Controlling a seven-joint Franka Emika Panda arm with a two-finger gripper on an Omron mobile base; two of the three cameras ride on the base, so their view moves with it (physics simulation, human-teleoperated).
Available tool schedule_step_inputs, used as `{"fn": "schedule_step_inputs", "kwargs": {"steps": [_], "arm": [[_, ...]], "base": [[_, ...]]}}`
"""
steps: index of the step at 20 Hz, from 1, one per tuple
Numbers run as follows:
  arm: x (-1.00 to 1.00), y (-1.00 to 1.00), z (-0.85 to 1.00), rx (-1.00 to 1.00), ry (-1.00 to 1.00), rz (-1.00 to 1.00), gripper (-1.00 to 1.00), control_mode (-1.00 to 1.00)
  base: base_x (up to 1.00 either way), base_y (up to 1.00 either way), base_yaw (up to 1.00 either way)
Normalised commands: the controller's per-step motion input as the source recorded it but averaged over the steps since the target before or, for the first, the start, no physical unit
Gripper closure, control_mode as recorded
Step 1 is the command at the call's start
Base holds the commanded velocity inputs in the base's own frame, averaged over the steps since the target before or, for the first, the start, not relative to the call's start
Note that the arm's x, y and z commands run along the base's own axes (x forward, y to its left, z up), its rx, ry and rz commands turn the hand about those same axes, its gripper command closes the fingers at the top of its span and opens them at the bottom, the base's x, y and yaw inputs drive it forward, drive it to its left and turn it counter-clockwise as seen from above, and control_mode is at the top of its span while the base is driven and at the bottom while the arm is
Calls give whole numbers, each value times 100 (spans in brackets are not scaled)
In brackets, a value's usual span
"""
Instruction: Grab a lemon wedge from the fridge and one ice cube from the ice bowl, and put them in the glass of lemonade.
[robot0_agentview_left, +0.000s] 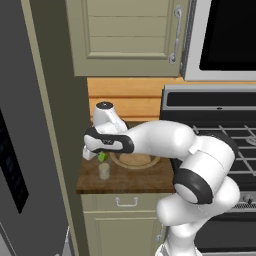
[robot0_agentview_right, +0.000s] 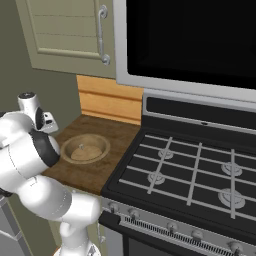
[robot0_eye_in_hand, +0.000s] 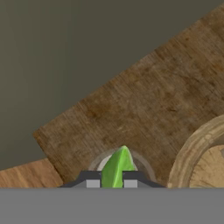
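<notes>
In the hand view the gripper sits at the bottom centre with its two dark fingertips pinching the lemon wedge, a bright green sliver that rises between them. Right behind the wedge shows the round rim of the glass of lemonade, standing on the brown wooden counter. At the lower right edge of that view curves the tan rim of the ice bowl, just beside the glass.

In the left base view the white arm reaches from the lower right toward the centre left, and the wedge hangs directly above the glass, which stands near the front left of the counter. The ice bowl lies just right of the glass, partly behind the arm. The grey fridge fills the left edge, and a black gas stove occupies the right.

In the right base view the ice bowl sits at centre left on the counter, with the stove to its right.
</notes>
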Motion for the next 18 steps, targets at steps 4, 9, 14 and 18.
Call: {"fn": "schedule_step_inputs", "kwargs": {"steps": [4,9,14,18], "arm": [[4,0,-19,0,0,0,100,-100],[0,0,0,0,0,0,100,-100],[0,0,0,0,0,0,-100,-100],[0,0,0,0,0,0,-100,-100]], "base": [[0,0,0],[0,0,0],[0,0,0],[0,0,0]]}}
